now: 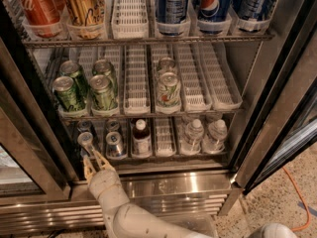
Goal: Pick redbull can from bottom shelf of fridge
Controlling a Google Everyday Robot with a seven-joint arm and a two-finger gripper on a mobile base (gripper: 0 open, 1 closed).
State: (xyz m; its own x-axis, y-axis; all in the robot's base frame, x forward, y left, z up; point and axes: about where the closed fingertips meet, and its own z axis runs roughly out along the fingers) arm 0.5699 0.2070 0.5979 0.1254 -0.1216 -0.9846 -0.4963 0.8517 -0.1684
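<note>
The fridge (277, 108) stands open. Its bottom shelf (163, 157) holds white lane trays. Two slim silver redbull cans stand at the front of the left lanes, one at the far left (85, 142) and one beside it (115, 145), with more cans dimly behind. My gripper (95, 161) reaches up from below on its white arm, at the shelf's front edge just under the far-left redbull can. Its fingers are spread in a narrow V, with nothing between them. A dark white-capped bottle (141, 138) stands right of the cans.
Two clear water bottles (204, 134) stand at the right of the bottom shelf. Green cans (86, 88) stand at the left of the middle shelf, cola and Pepsi cans (214, 4) on the top one. Dark door frames flank the opening. A ribbed metal base grille (188, 202) lies below.
</note>
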